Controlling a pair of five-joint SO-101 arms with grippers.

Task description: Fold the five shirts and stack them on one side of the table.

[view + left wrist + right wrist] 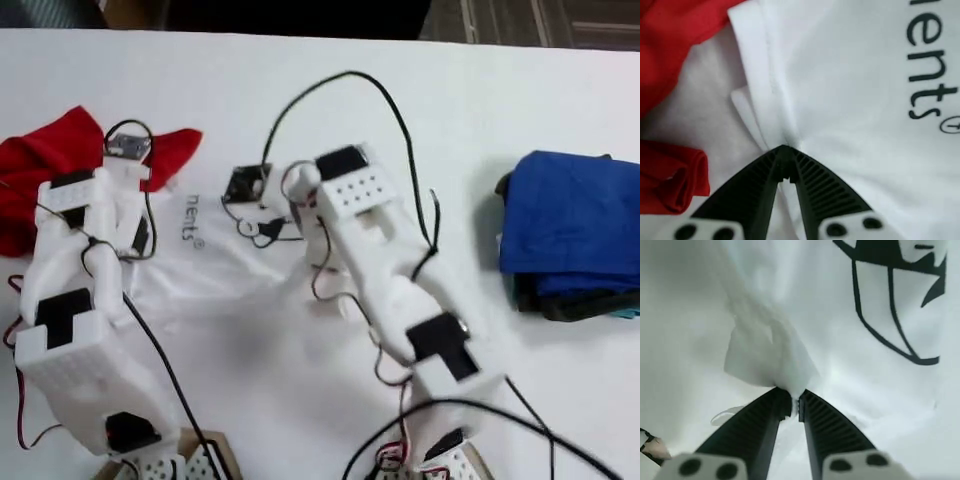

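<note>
Right, left gripper [784, 172] is clenched on a seamed edge of the white shirt [850, 100], just beside the red shirt [670, 45]. Right gripper [794, 405] pinches a raised fold of the same shirt, near its black line graphic [890, 300]. Dark lettering [930, 65] runs across the fabric, partly cut off. The shirt lies mid-surface [450, 100]. A folded blue stack [575, 225] sits well apart on the right arm's side.

A white table [590, 370] fills the scene — past its far edge, grey floor [500, 20] beside a dark strip [300, 15].
</note>
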